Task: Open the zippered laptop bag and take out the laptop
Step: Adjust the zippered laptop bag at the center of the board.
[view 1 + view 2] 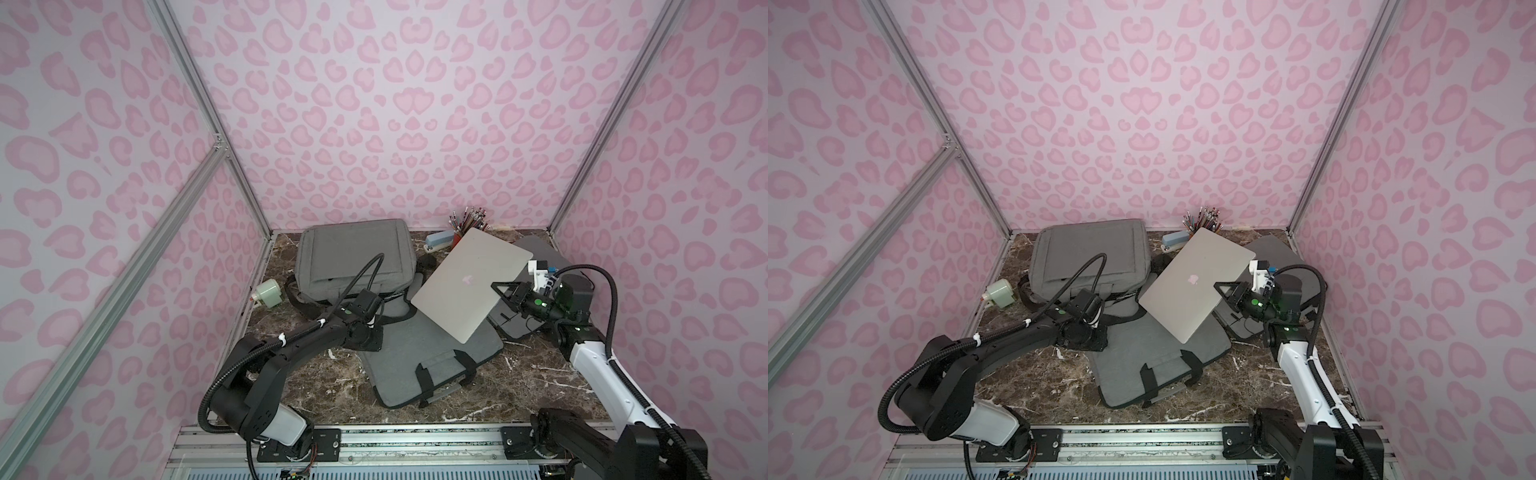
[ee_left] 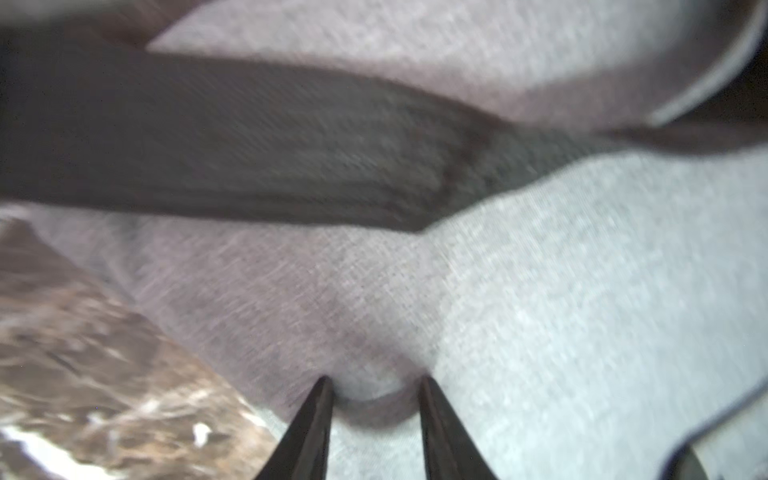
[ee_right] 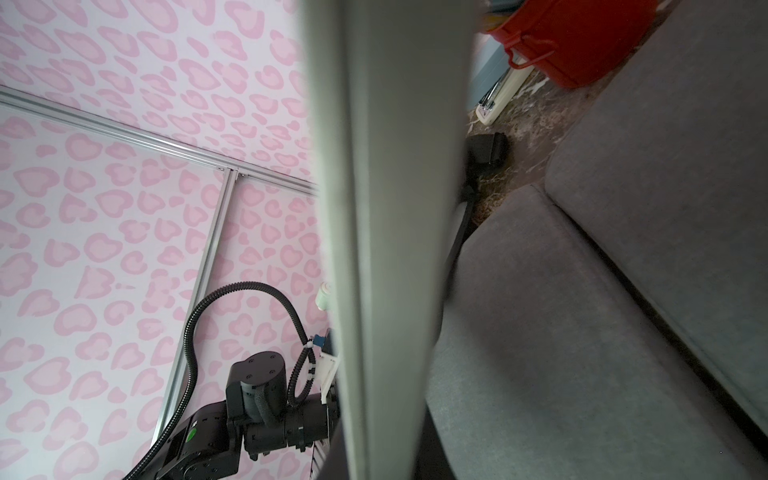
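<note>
Overhead, left gripper (image 2: 374, 388) hidden (pinching bag (image 2: 582, 291)).

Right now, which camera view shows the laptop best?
A top view: the laptop shows its lid nearly whole, tilted, the right gripper shut on its edge; both top views agree. The right wrist view shows only its edge; the left wrist view shows mostly laptop bag fabric.

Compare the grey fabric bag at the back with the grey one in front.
The back grey fabric bag looks puffed and bulky; the front grey fabric bag lies flat. The back bag shows a stitched panel; the front bag shows black handles. The tilted silver laptop overhangs the front bag, not the back one. Both rest on the marble table.
</note>
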Motion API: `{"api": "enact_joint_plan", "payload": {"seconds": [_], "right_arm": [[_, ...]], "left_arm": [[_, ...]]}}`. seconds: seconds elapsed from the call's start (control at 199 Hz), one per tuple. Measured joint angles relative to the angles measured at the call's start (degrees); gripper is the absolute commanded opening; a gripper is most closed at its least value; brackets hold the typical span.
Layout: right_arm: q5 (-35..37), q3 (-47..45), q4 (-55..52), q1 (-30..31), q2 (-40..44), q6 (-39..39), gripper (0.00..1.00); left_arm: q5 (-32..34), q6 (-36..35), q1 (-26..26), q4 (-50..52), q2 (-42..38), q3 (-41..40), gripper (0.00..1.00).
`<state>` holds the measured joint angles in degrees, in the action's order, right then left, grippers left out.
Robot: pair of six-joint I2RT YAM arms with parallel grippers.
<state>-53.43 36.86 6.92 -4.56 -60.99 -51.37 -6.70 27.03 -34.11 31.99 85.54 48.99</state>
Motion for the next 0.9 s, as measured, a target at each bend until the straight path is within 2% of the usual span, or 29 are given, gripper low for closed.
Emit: {"api": "enact_joint_plan", "payload": {"seconds": [0.176,0.316,0.412,0.553,0.708,0.904], "right_arm": [[-1.95,0.98,-0.46,0.00,-0.17,1.62,0.00],[-3.69,2.32,-3.61,0.09,-0.90,4.07,0.00],[-4.76,3.30,-5.53,0.46,-1.66,6.05,0.00],[-5.03,3.43,-6.71,2.45,-2.56,7.41,0.00],[-4.87,3.52,-7.28,5.66,-3.26,8.07,0.00],[-4.39,3.52,-7.26,6.86,-3.93,8.28,0.00]], "left_arm": [[-3.85,0.31,0.44,7.63,-3.78,3.17,0.44],[-1.36,-1.18,4.04,11.58,-5.73,6.91,0.54],[1.22,-2.54,7.54,13.07,-5.35,8.17,0.58],[4.13,-4.44,12.26,12.00,-1.44,9.16,0.60],[5.40,-5.22,13.94,8.63,3.06,10.40,0.62],[1.73,-5.60,14.73,3.10,7.54,9.25,0.62]]}}
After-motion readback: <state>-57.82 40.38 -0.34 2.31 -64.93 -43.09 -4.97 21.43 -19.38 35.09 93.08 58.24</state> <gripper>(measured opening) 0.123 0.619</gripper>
